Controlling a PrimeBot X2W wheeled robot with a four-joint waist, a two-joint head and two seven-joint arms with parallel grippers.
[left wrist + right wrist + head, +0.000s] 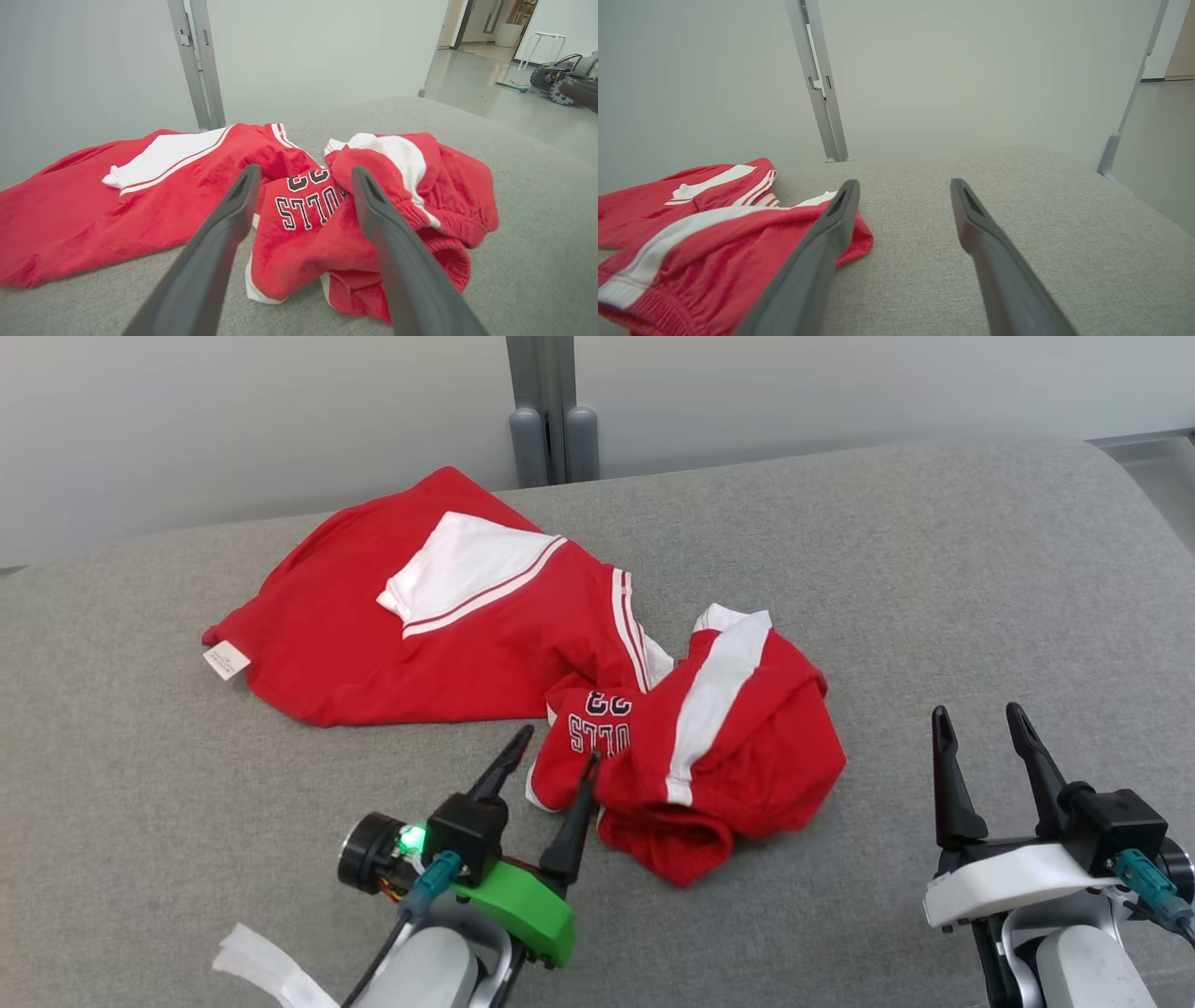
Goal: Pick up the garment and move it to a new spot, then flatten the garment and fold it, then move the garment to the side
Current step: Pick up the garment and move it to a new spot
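While the red garment is left crumpled on the gray upholstered surface, nothing is being held by either gripper tbh. The garment is laid across the middle-left of the surface: one flatter half is stretched toward the far left, the other half is bunched into a heap nearer the robot. White stripes and some upside-down lettering can be seen on it, plus a small white tag at the left edge. The left gripper is moving just at the near edge of the bunched part, jaws spread wide, no cloth pinched between them. The right gripper is held well apart from the garment over bare upholstery on the right, also wide open
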